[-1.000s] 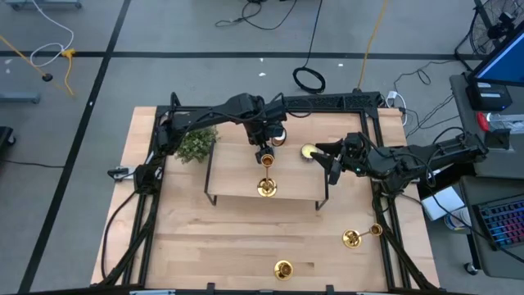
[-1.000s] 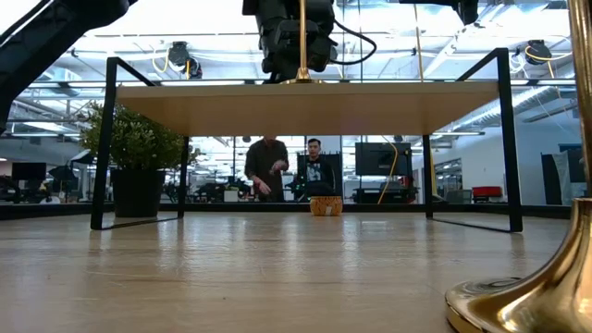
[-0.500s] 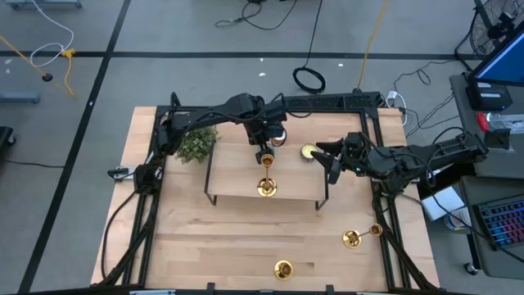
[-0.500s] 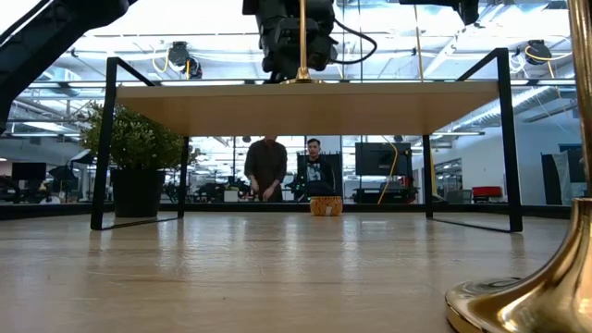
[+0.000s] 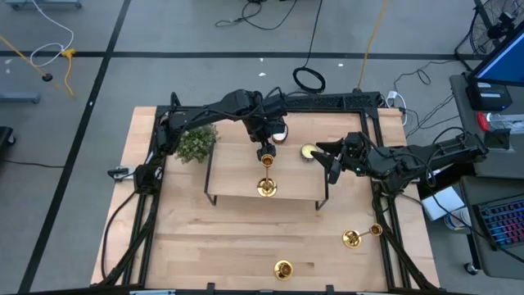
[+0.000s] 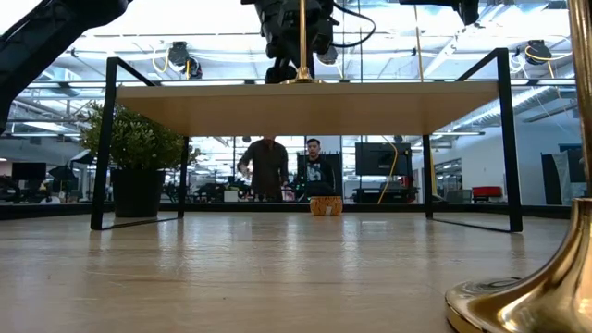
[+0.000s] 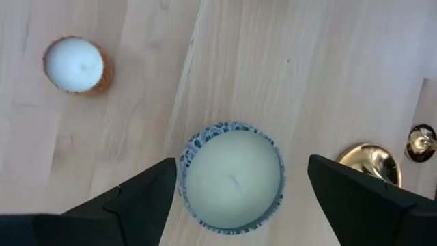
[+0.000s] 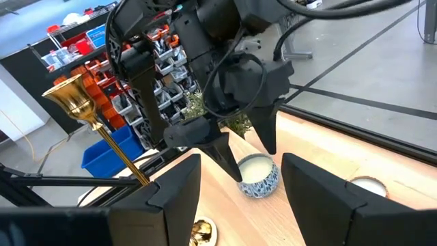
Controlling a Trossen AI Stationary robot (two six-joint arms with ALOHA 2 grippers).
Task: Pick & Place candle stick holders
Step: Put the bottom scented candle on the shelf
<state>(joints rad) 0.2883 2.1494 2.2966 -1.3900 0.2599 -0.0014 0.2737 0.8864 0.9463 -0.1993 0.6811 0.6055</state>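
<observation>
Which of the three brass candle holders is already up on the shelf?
The candle holder standing on the raised shelf, beside the left end effector; the other two remain on the table, front right.

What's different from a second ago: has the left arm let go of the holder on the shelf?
The left gripper, open, has backed slightly away from the candle stick holder, which stands on the raised shelf. The right gripper hasn't moved; the other two holders stay on the table.
</observation>
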